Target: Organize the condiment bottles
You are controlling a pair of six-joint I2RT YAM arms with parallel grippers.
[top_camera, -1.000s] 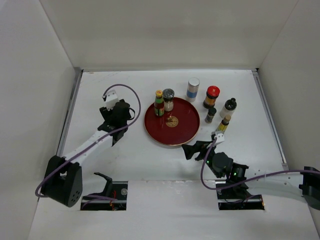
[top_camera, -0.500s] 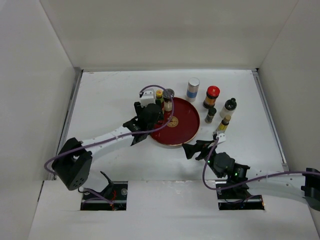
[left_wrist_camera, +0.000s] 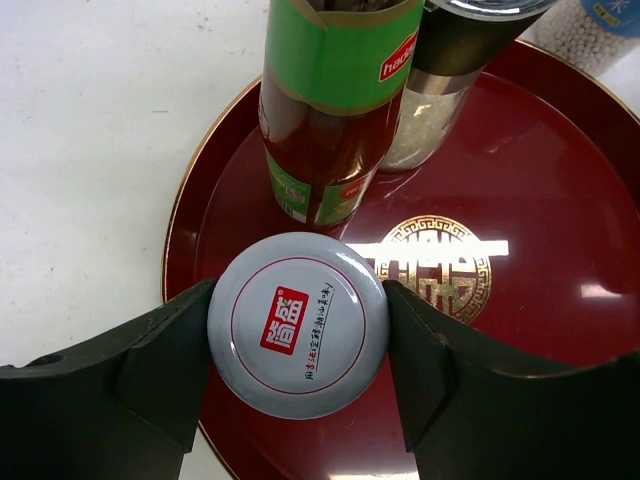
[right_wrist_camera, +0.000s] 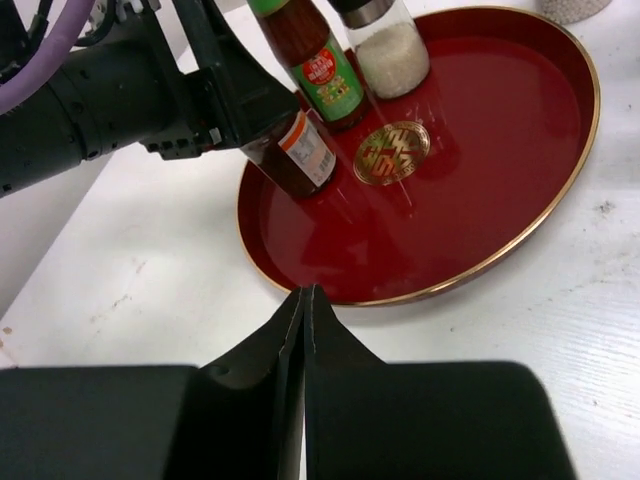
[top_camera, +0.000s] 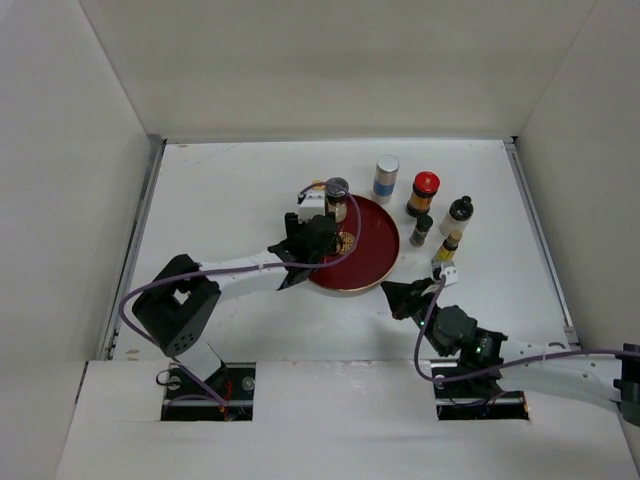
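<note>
A brown glass jar with a flat white lid and red logo [left_wrist_camera: 297, 337] is clamped in the left gripper [left_wrist_camera: 297, 345], whose black fingers [left_wrist_camera: 150, 370] press the lid's two sides. It hangs tilted near the 9 o'clock rim of the large round red tray with a gold emblem [left_wrist_camera: 560, 250], its base possibly touching. At 11 o'clock on the tray stand a green-labelled red sauce bottle [left_wrist_camera: 335, 110] and a clear grinder with a dark cap [left_wrist_camera: 440, 60]. Off the tray, from 1 to 3 o'clock, a red-capped jar [top_camera: 422, 193] and four other small bottles cluster. The right gripper [right_wrist_camera: 305, 300], jaws pressed together on nothing, is just off the 5 o'clock rim
</note>
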